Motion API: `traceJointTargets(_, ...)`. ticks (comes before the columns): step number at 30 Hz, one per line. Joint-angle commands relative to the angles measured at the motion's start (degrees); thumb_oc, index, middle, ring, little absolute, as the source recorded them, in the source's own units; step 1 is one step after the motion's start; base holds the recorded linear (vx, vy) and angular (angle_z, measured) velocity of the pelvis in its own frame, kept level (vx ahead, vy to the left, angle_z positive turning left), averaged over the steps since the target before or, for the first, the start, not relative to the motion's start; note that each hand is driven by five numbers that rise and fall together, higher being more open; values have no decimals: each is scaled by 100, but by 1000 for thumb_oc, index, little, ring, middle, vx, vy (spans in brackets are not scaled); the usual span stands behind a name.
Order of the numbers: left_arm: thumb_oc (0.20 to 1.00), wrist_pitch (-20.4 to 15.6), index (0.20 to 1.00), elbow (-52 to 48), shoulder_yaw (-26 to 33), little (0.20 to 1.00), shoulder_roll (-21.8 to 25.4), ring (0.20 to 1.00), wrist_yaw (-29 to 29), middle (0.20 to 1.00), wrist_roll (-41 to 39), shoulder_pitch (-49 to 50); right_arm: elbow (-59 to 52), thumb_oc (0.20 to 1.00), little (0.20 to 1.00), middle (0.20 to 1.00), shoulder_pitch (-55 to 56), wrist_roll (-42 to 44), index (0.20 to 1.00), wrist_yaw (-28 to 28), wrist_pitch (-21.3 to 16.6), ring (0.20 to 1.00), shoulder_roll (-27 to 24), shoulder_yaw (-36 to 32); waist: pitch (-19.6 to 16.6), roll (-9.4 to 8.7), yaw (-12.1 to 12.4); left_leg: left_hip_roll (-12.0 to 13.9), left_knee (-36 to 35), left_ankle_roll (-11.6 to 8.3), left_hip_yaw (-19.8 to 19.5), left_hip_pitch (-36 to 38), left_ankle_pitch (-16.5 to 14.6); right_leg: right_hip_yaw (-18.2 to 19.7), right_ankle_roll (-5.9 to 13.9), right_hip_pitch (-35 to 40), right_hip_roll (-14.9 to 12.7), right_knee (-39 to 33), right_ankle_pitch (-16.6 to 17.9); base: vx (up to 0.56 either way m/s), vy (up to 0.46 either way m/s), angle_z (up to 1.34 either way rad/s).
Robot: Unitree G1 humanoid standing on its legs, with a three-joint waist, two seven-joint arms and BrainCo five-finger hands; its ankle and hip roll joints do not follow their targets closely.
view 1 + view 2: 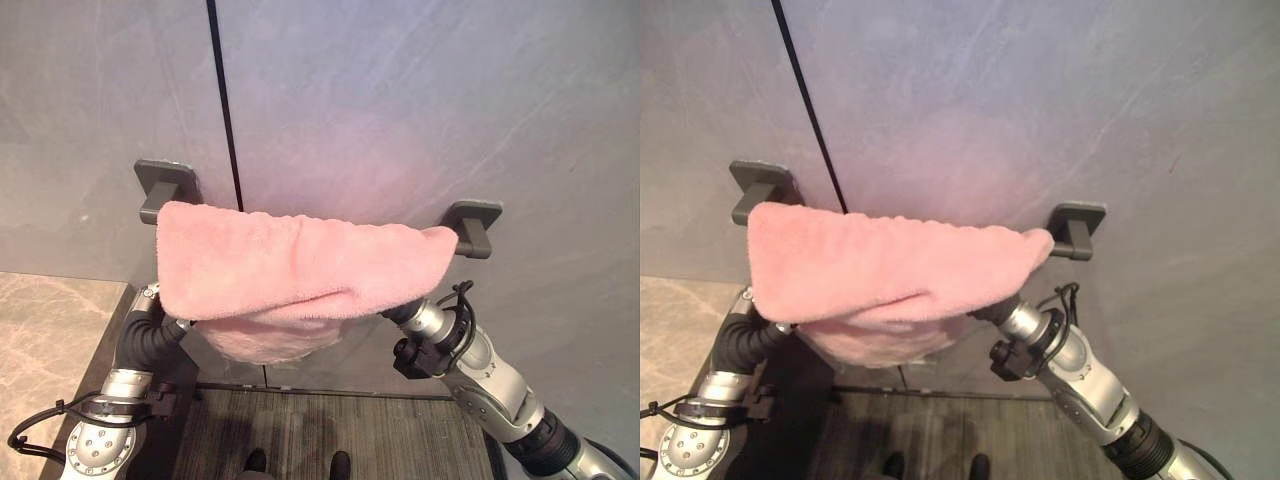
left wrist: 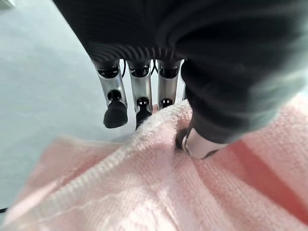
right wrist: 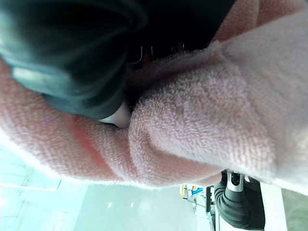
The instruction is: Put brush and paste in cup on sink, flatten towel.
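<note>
A pink towel [image 1: 290, 270] hangs bunched over a wall rail between two dark brackets [image 1: 165, 185] [image 1: 472, 225]. Its right end comes to a point by the right bracket. Both arms reach up under its lower edge. In the left wrist view my left hand [image 2: 142, 91] has its fingers behind the towel's hem [image 2: 159, 120] and its thumb [image 2: 197, 142] pressed on the near side, pinching the cloth. My right hand [image 3: 72, 48] is buried in a thick fold of the towel [image 3: 202, 120].
The grey wall panels behind have a dark vertical seam [image 1: 225, 100]. A stone counter [image 1: 50, 330] lies at the lower left. A dark ribbed floor strip [image 1: 330, 430] runs along below the towel.
</note>
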Motion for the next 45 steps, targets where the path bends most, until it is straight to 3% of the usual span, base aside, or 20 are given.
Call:
traceJointTargets(1, 200, -231, 200, 283, -178, 200, 333, 200, -11, 200, 157, -229, -6, 200, 200, 200, 350, -116, 200, -10, -143, 200, 58, -301, -123, -54, -166, 183, 21, 55, 144, 51, -47, -155, 606, 118, -655, -8, -125, 0, 0, 0)
traceJointTargets(10, 200, -188, 200, 1236, -759, 200, 333, 200, -131, 200, 391, -344, 1142, 200, 200, 200, 1220, -553, 200, 13, -41, 200, 108, -400, -182, 90, -340, 225, 21, 41, 230, 178, -123, -79, 620, 161, -628, -8, -187, 28, 5, -5)
traceJointTargets(11, 200, -161, 200, 1332, -814, 200, 343, 200, -158, 200, 454, -365, 1277, 721, 721, 721, 1240, -677, 721, -1, -27, 721, 94, -398, -195, 101, -355, 232, 21, 40, 238, 190, -130, -69, 621, 161, -625, -8, -193, 22, 1, -5)
traceJointTargets(12, 200, -143, 200, 1454, -872, 200, 324, 200, -164, 200, 484, -374, 1338, 1000, 1000, 1000, 1279, -762, 1000, -56, -25, 1000, 119, -432, -200, 112, -380, 235, 21, 44, 242, 204, -131, -59, 622, 158, -625, -8, -191, 15, -1, -5)
traceJointTargets(15, 200, -115, 200, 1674, -1011, 200, 289, 200, -119, 200, 573, -484, 1738, 1000, 1000, 1000, 1292, -813, 1000, -148, -17, 1000, 241, -397, -219, 136, -406, 247, 21, 41, 270, 225, -135, -32, 625, 153, -623, -8, -183, 8, 4, -4)
traceJointTargets(17, 266, -114, 266, 1771, -1050, 266, 271, 266, -96, 266, 611, -522, 1835, 1000, 1000, 1000, 1282, -843, 1000, -187, -13, 1000, 292, -391, -228, 148, -413, 249, 21, 41, 276, 229, -136, -23, 627, 148, -623, -8, -185, 3, 2, -2)
traceJointTargets(18, 416, -103, 416, 1841, -1079, 416, 255, 416, -81, 416, 651, -539, 1917, 1000, 1000, 1000, 1297, -743, 1000, -170, 0, 1000, 346, -373, -237, 154, -414, 249, 21, 41, 279, 231, -134, -19, 628, 149, -623, -8, -182, 0, 0, 0)
traceJointTargets(20, 564, -75, 564, 1956, -1118, 564, 227, 564, -65, 564, 704, -560, 2135, 1000, 1000, 1000, 1289, -727, 1000, -226, 17, 1000, 418, -358, -253, 160, -415, 246, 21, 41, 282, 234, -137, -11, 627, 150, -625, -8, -177, 0, 0, 0)
traceJointTargets(21, 875, -56, 875, 2042, -1144, 875, 218, 875, -39, 875, 786, -597, 2288, 1000, 1000, 1000, 1243, -665, 1000, -235, 31, 1000, 504, -306, -264, 162, -406, 251, 21, 39, 280, 234, -141, -12, 625, 147, -623, -8, -179, 0, 0, 0)
traceJointTargets(22, 1000, -39, 1000, 2128, -1148, 1000, 207, 1000, -14, 1000, 828, -602, 2427, 1000, 1000, 1000, 1216, -665, 1000, -275, 44, 1000, 554, -280, -268, 163, -400, 250, 21, 39, 279, 234, -138, -9, 623, 148, -621, -8, -183, 0, 0, 0)
traceJointTargets(31, 1000, 25, 1000, 2420, -999, 1000, 163, 1000, 56, 1000, 1116, -461, 2845, 1000, 1000, 1000, 1241, -813, 1000, -378, 75, 1000, 682, -345, -280, 173, -365, 252, 21, 25, 193, 175, -112, -102, 613, 177, -641, -8, -200, 0, 0, 0)
traceJointTargets(38, 1000, -24, 1000, 2526, -592, 1000, 281, 1000, 90, 1000, 1412, -91, 2930, 1000, 1000, 1000, 1818, -1020, 1000, -542, -27, 1000, 544, -1116, -259, 170, -422, 246, 21, -7, 104, 81, -78, -247, 622, 193, -661, -8, -222, -16, 1, 6)
traceJointTargets(41, 1000, -19, 1000, 2703, -608, 1000, 267, 1000, 82, 1000, 1354, -117, 3211, 1000, 1000, 1000, 1929, -1052, 1000, -553, -24, 1000, 572, -1239, -269, 166, -450, 243, 21, -14, 84, 54, -64, -277, 627, 192, -677, -8, -216, -21, 9, 14)
traceJointTargets(45, 1000, 195, 1000, 3821, -1130, 1000, -118, 1000, -201, 1000, 1007, -435, 4185, 1000, 1000, 1000, 1880, -1597, 1000, -814, 7, 1000, 764, -1280, -276, 203, -525, 227, 21, -9, 83, 12, -26, -317, 629, 187, -706, -8, -191, -22, 10, 4)
